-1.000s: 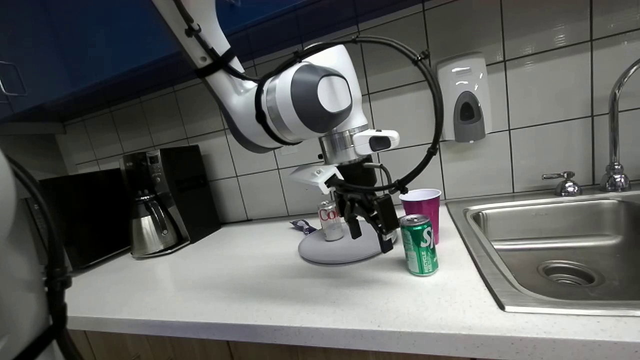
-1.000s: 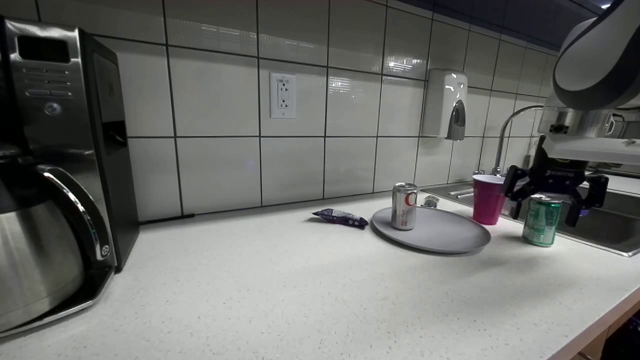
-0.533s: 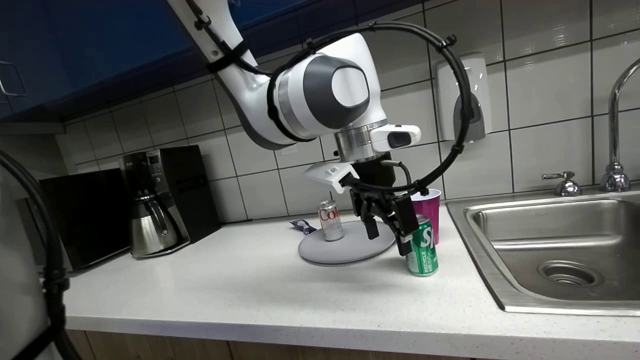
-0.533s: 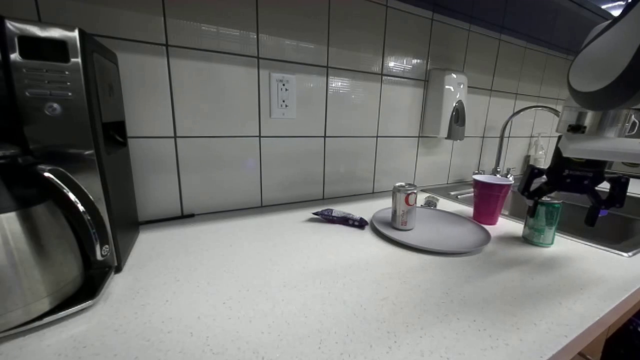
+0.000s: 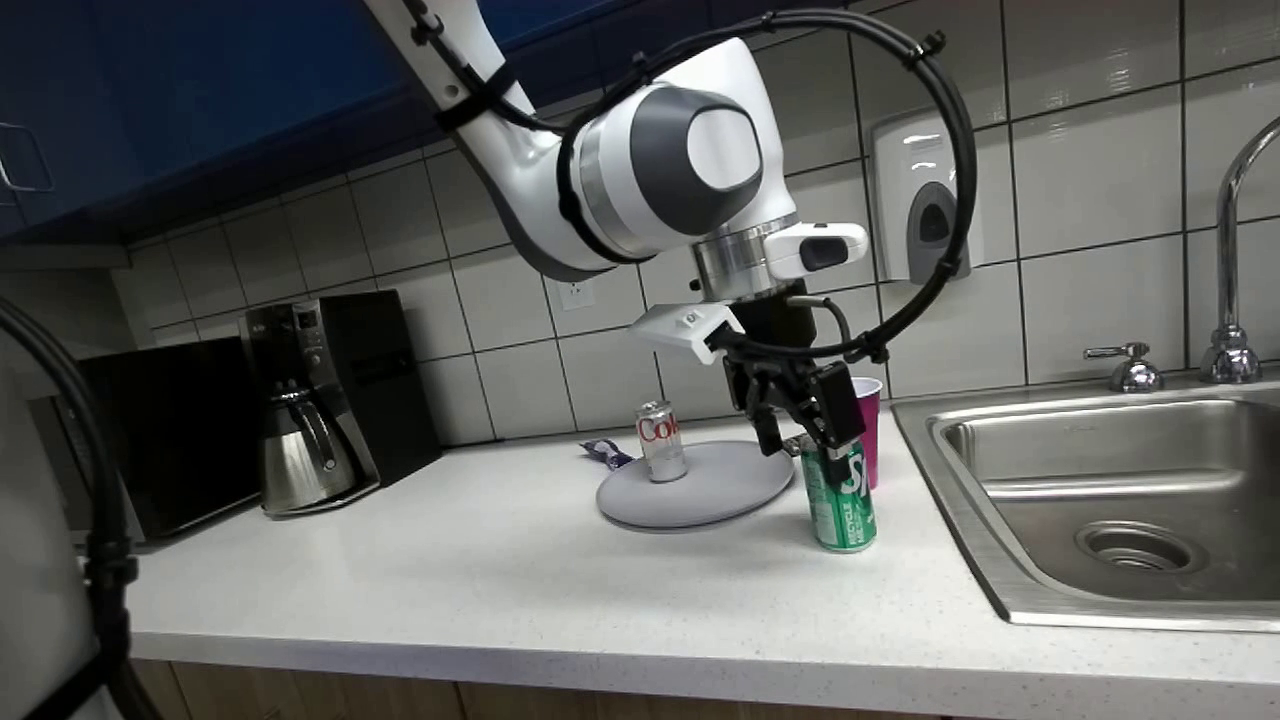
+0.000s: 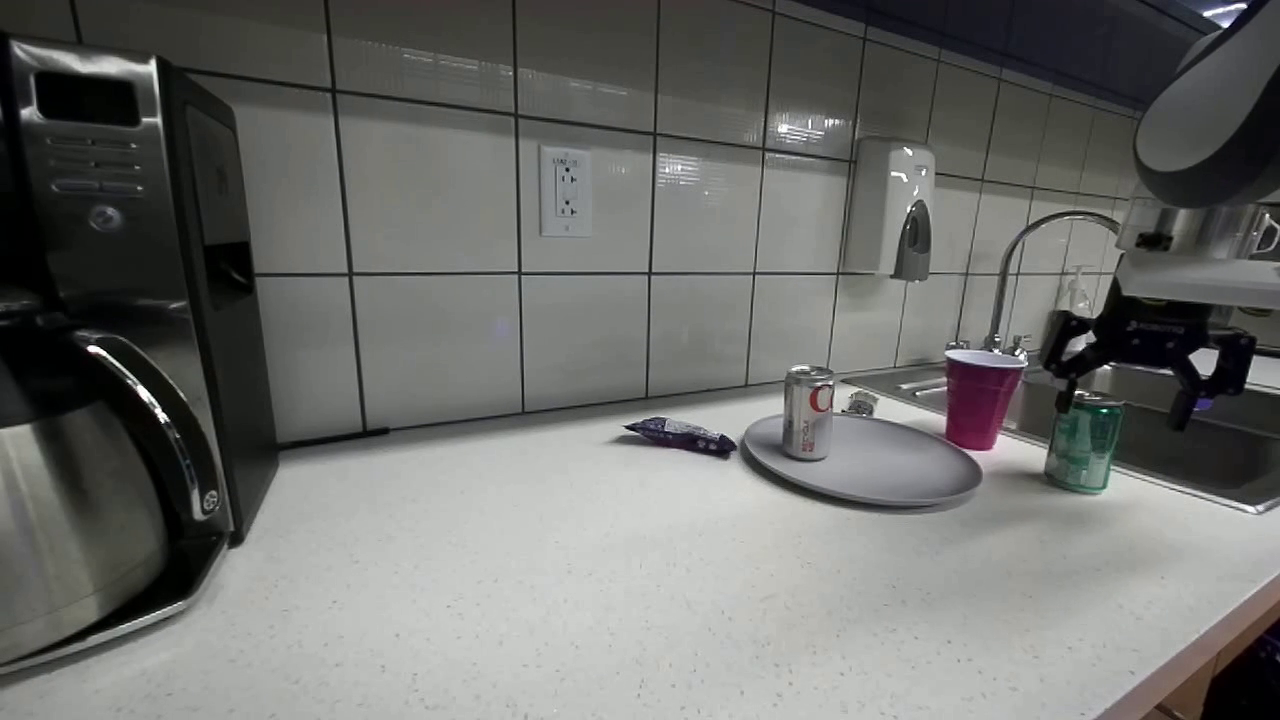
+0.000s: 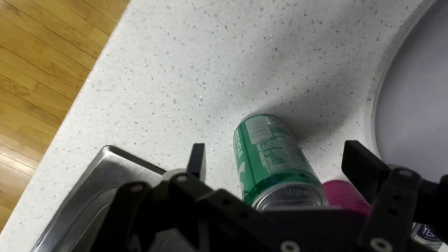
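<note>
White bench with a steel sink set in it, then a grey plate. The end effector is spread wide, gripping nothing. Pink cup near the sink. Green can stands upright on the bench between plate and sink, showing between the fingers in the wrist view, can't tell if they touch tho. Silver can is on the plate.

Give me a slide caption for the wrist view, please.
Wrist view: the open tool frames an ungripped green can, with a pink cup, gray plate and steel sink nearby.
</note>
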`<state>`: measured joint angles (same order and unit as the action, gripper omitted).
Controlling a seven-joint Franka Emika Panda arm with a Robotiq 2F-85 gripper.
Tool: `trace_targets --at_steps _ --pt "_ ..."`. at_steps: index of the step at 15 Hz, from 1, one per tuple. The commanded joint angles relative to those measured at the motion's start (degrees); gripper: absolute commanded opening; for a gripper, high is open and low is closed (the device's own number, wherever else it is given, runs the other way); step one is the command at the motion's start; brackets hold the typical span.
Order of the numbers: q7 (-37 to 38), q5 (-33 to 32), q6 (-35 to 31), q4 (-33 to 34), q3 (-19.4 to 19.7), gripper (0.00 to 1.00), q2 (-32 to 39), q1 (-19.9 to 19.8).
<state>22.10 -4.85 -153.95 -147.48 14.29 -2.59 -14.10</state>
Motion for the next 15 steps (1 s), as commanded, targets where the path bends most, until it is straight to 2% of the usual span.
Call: trace_targets --at_steps 1,15 --pt "-0.37 0.06 0.64 2.7 -0.17 1.0 1.96 -0.58" --pt "-2.57 1.66 1.23 9.16 0.65 1.0 7.77 0.17"
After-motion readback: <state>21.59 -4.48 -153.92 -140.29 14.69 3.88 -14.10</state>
